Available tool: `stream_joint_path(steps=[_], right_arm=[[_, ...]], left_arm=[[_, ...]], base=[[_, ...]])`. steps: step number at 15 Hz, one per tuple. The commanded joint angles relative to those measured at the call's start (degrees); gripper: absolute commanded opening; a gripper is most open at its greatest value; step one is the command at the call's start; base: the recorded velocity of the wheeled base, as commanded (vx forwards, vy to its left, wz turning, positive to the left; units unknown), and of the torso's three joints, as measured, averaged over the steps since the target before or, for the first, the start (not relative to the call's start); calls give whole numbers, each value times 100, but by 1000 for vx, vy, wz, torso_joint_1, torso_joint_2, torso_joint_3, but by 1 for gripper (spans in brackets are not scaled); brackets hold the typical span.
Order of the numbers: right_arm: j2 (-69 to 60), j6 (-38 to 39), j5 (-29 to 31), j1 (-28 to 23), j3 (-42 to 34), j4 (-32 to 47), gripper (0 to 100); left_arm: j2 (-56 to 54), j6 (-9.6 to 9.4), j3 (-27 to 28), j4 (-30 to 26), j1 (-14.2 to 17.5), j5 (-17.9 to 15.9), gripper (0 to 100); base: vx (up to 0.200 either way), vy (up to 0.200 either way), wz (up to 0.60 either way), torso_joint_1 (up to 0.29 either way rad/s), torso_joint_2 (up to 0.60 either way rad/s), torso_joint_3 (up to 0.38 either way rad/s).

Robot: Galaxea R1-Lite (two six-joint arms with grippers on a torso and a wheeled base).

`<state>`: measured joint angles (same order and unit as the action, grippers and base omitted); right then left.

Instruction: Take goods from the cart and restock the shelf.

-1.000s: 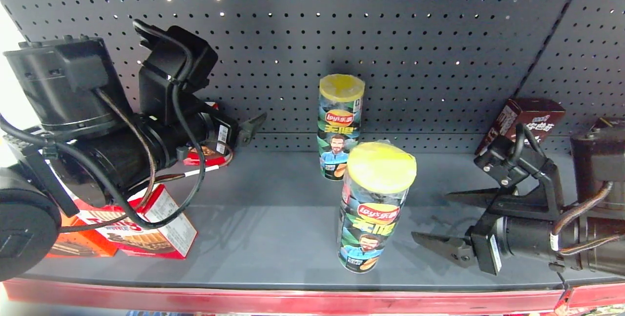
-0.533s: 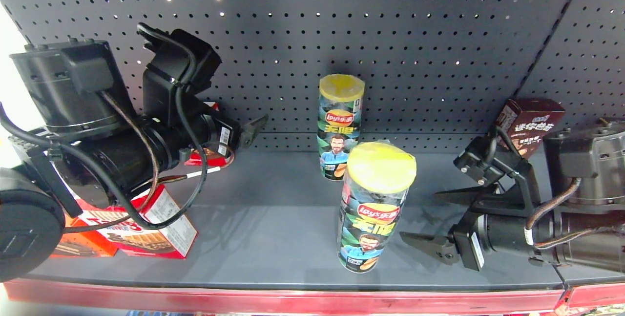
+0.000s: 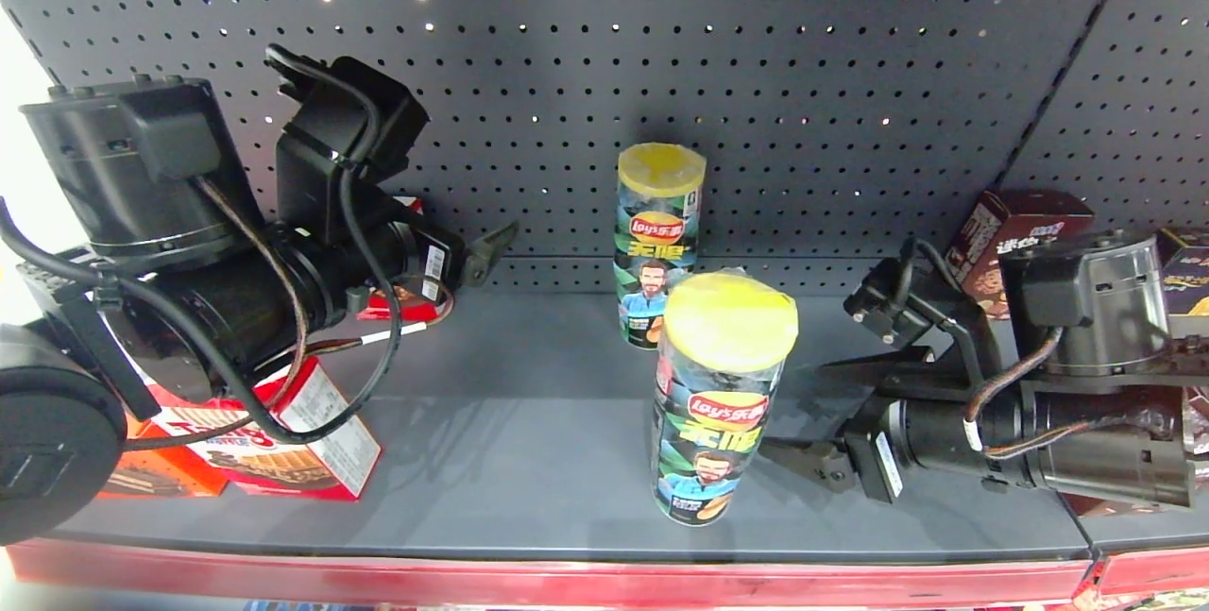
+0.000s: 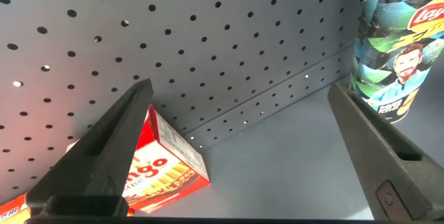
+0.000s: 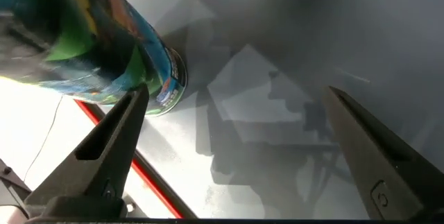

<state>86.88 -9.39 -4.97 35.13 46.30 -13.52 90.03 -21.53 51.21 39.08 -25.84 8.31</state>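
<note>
Right tool (image 3: 793, 406) nearer front can (image 3: 723, 403) than before

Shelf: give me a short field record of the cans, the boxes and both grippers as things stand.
front can: upright near the front edge of the shelf, yellow lid on
back can: upright behind it, by the pegboard
left gripper: open, empty, at the shelf's left, apart from both cans
right gripper: open, empty, just right of the front can; one finger close to its lower side, contact unclear
boxes: red box lying front left; brown box back right
</note>
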Motion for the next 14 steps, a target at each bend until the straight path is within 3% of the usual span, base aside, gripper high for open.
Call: stream_joint_path(steps=[1, 14], right_arm=[[4, -2, -4, -6, -25, -2, 100], [180, -2, -4, 248, 55, -81, 100]], left_arm=[[15, 0, 3, 3, 0, 4, 100], [24, 8, -15, 91, 9, -5, 100]], base=[[0, 0, 0, 0, 0, 0], [0, 0, 0, 0, 0, 0]])
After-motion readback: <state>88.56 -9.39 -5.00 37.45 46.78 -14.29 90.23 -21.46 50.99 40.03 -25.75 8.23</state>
